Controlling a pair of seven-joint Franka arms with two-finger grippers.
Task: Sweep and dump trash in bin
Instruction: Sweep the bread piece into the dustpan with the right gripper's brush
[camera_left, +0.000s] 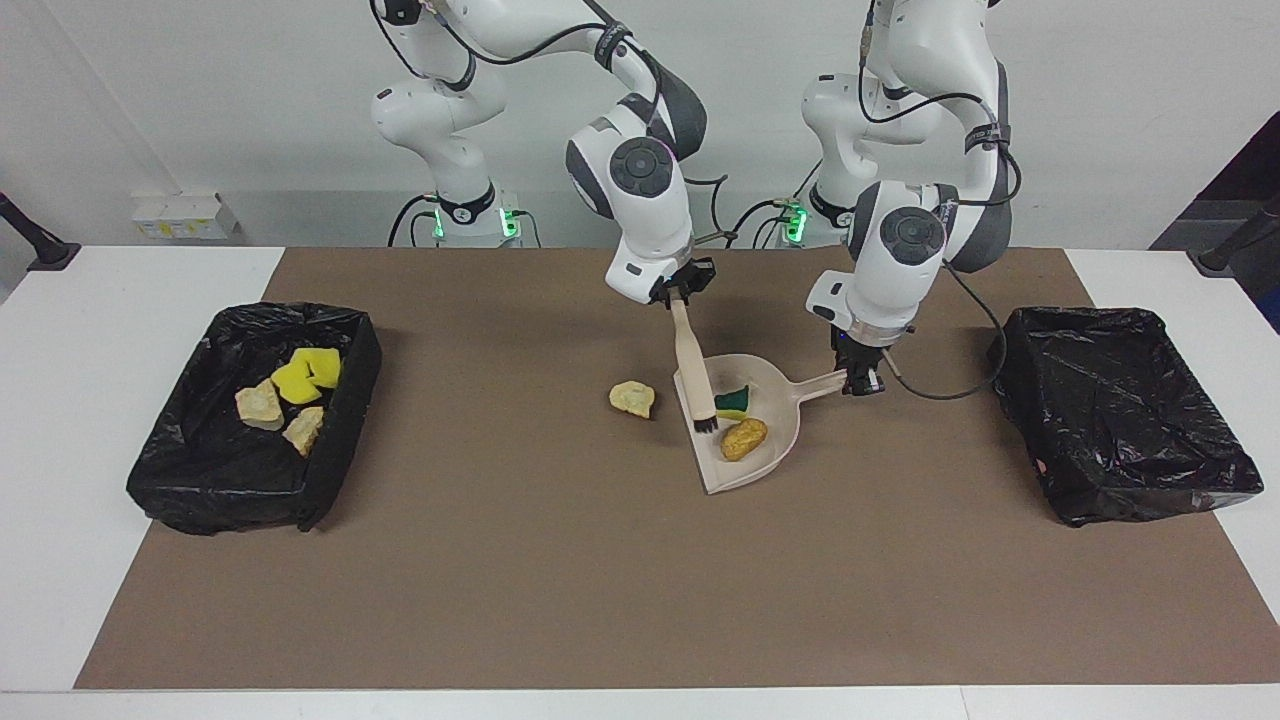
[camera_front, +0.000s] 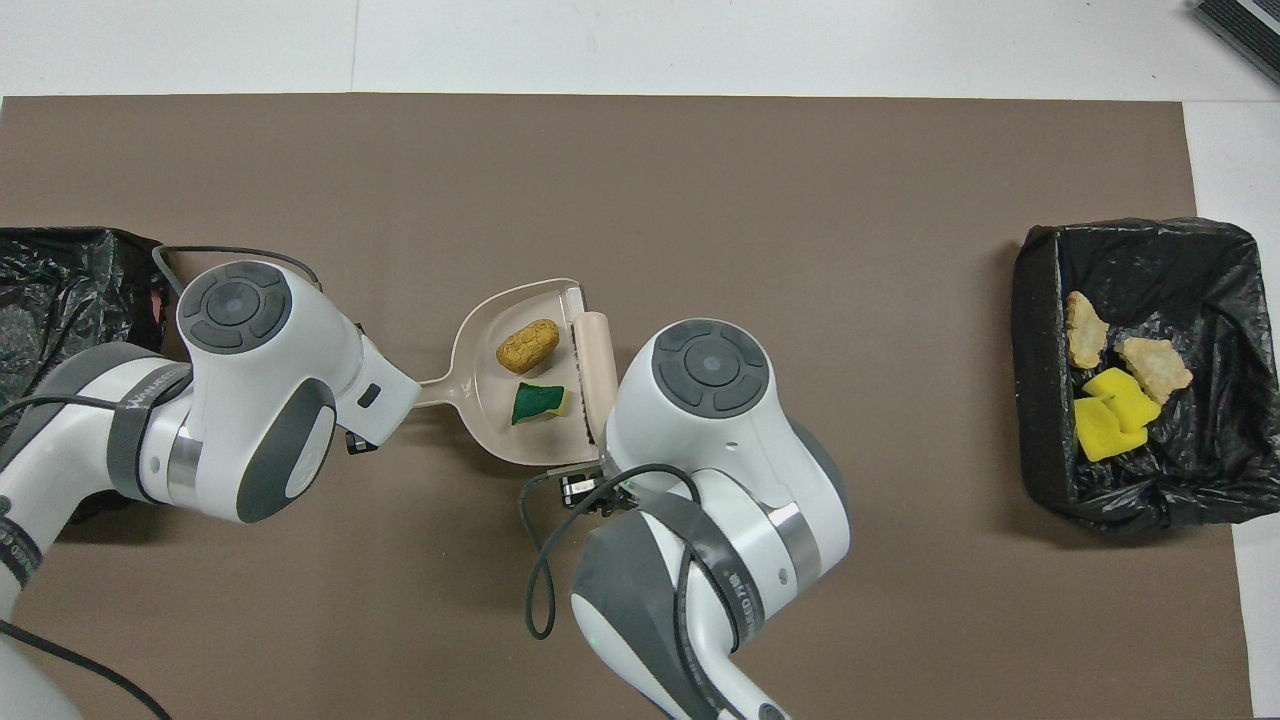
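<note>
- At the middle of the brown mat (camera_left: 560, 580) lies the beige dustpan (camera_left: 770, 440), its open edge toward the right arm's end of the table, its handle toward the left arm's end.
- Left gripper (camera_left: 862, 384) is closed on the end of the dustpan handle, a little above the mat.
- Right gripper (camera_left: 679, 291) is closed on the top of the brush (camera_left: 693, 370) handle & holds it tilted; the bristles are down at the open edge of the dustpan. Cannot tell if the bristles touch the pan.
- In the dustpan: a golden bread-like piece (camera_left: 744, 439) & a green-and-yellow sponge wedge (camera_left: 733, 401). The wedge is nearer to the robots than the bread-like piece, the two are apart.
- A pale bread-like scrap (camera_left: 632, 398) lies on the mat just beside the dustpan's open edge, toward the right arm's end; it is outside the pan.
- Well apart from the dustpan, at the right arm's end, is a black-lined bin (camera_left: 200, 480). In it: yellow sponge chunks (camera_left: 306, 374) & two tan bread-like pieces (camera_left: 260, 406), close together.
- Well apart from the dustpan, at the left arm's end, is a second black-lined bin (camera_left: 1120, 420); only the black liner shows in it.
</note>
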